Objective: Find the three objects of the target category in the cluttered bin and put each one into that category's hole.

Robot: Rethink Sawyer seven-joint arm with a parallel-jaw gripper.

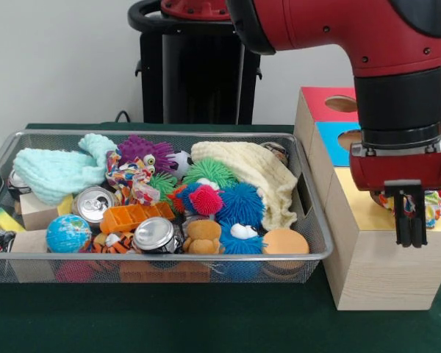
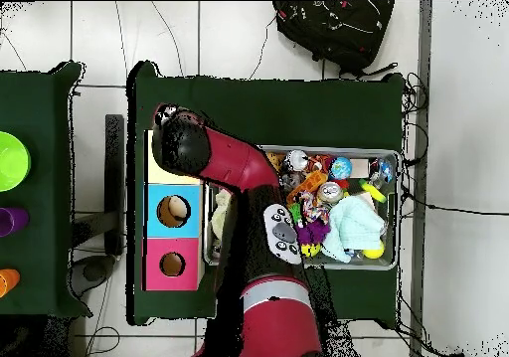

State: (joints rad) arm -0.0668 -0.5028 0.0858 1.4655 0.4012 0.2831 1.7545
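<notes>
1. The gripper (image 1: 410, 224) is seen hanging over the yellow section of the wooden sorting box (image 1: 375, 272), its two black fingers drawn close together with nothing between them.
2. Just behind the gripper, a patterned, crumpled cloth item (image 1: 435, 203) is seen lying on the yellow top; whether it sits in a hole cannot be told.
3. Behind the gripper, a blue section with a round hole (image 1: 348, 137) and a red section with another hole (image 1: 341, 104) are shown along the box.
4. To the gripper's side, across the box edge, a wire mesh bin (image 1: 309, 254) is packed with clutter.
5. Nearest the gripper within the bin, a cream knitted cloth (image 1: 253, 173) is draped over the heap, and a round orange sponge-like disc (image 1: 284, 241) lies below it.
6. Farther off, spiky rubber balls in blue (image 1: 240, 204), green (image 1: 209, 171), pink (image 1: 206, 199) and purple (image 1: 143, 151) are piled together.
7. Two shiny drink cans (image 1: 155, 234) are shown end-on, beside an orange plastic tray with ridges (image 1: 137, 216).
8. At the side farthest from the gripper, a mint knitted cloth (image 1: 62, 169), a small globe ball (image 1: 67, 234) and plain wooden blocks (image 1: 37, 213) are seen.
9. In the overhead view, the red arm (image 2: 224, 159) is shown reaching over the box's yellow end.
</notes>
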